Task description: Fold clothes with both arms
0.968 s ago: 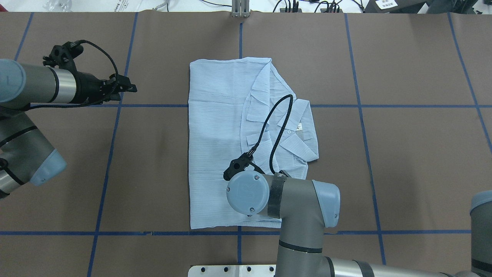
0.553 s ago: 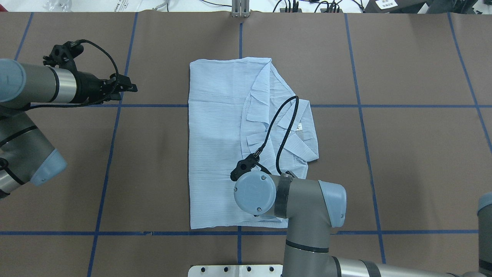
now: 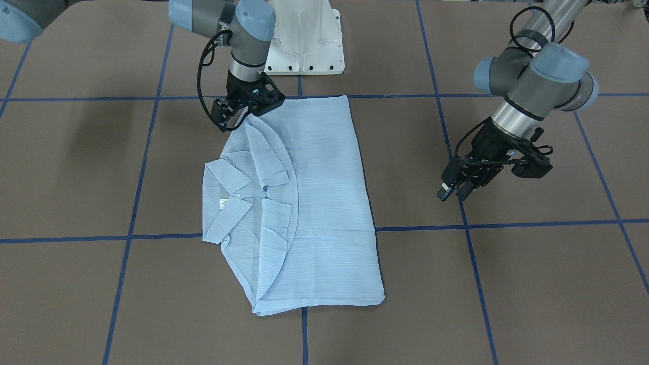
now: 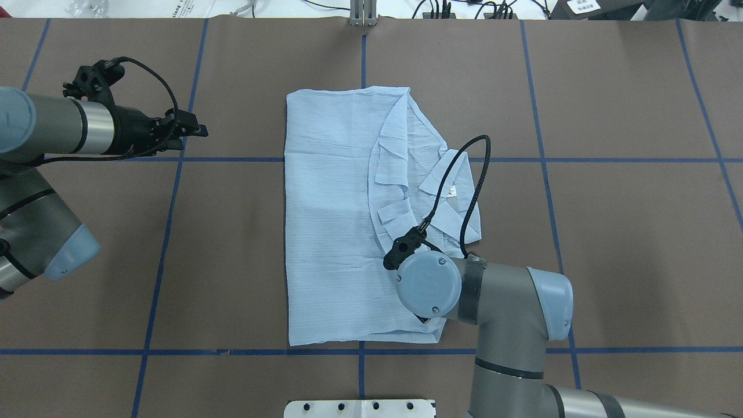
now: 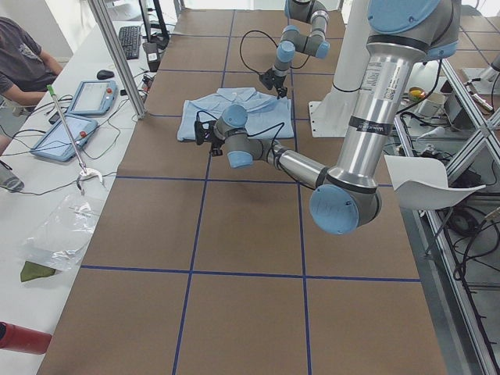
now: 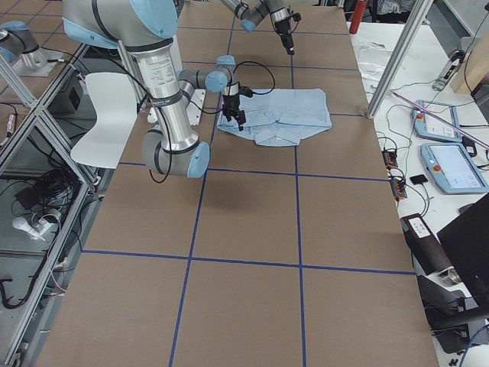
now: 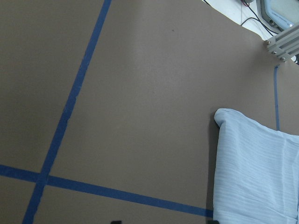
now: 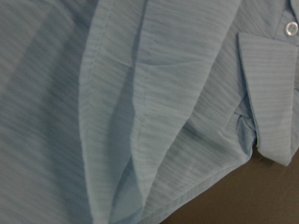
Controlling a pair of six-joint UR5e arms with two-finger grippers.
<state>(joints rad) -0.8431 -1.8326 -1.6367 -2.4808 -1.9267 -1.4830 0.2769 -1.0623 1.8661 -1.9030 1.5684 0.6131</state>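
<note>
Shirt (image 4: 331, 232), pale blue w/ fine stripes, lies flat at table centre, folded to a long rectangle. Collar (image 3: 228, 177) and neck tag (image 3: 222, 204) sit on the side toward robot's right, with curved folded layers running along that side.

R gripper (image 3: 242, 117) is down on the shirt's corner nearest the robot base, robot's-right side. Finger state: open, though R arm (image 4: 499, 290) covers it from overhead. The wrist cam shows only close-up fabric folds and one button.

L gripper (image 3: 453, 192) hangs above bare table, well apart from the shirt on robot's left. Its tips are part open. L arm (image 4: 58, 128) reaches in level from the side.

Vs 1 s ago: R wrist has shifted toward robot's right, from over the mid near hem to over the near right corner. Cable loop now arcs over the collar. The shirt's outline is approx. unchanged. L arm approx. unchanged.

Table (image 4: 609, 232) is covered in brown paper w/ blue tape grid (image 4: 168, 232). White pedestal base (image 3: 304, 40) sits at the robot-side edge. Beyond the far edge is a white bench w/ tablets (image 5: 92, 97), keyboard (image 5: 130, 41) and aluminium post (image 5: 117, 55). Person (image 5: 23, 55) is seated there.
</note>
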